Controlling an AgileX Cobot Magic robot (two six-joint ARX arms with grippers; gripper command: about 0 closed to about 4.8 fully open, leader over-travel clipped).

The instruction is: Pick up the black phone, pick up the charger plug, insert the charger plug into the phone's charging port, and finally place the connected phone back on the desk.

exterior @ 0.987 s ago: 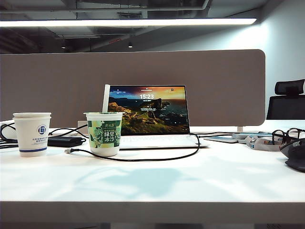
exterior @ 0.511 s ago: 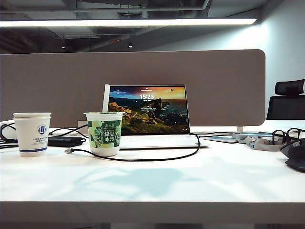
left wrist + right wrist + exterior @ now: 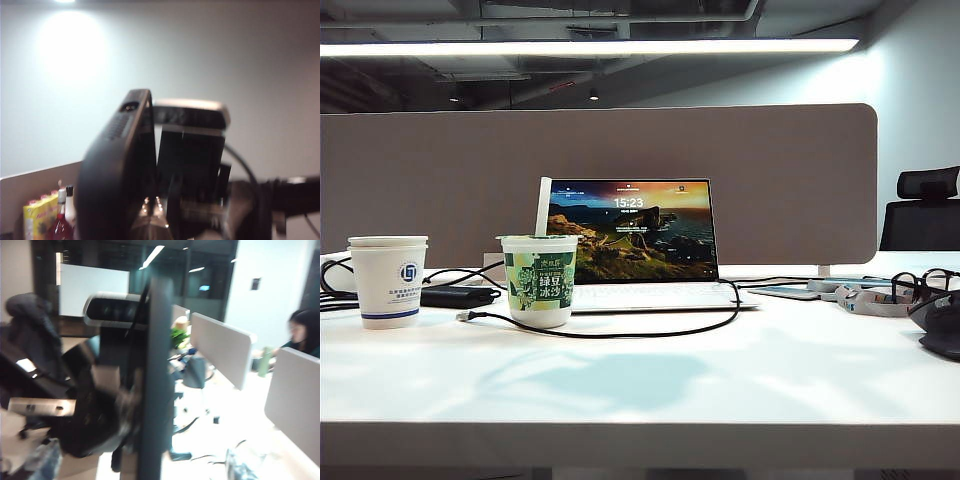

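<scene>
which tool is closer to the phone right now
Left. The left tool is shut on the phone, holding it upright. The right tool's blurred view shows a dark slab, likely the phone, close by, but no grip is visible.

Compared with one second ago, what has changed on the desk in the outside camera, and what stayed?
Nothing visibly changed in the exterior view. The charger plug lies on the desk beside the green cup; the paper cup and the laptop stayed. Neither tool appears there. The left wrist view shows the black phone up on edge at the left tool; the right tool's state is too blurred to tell.
</scene>
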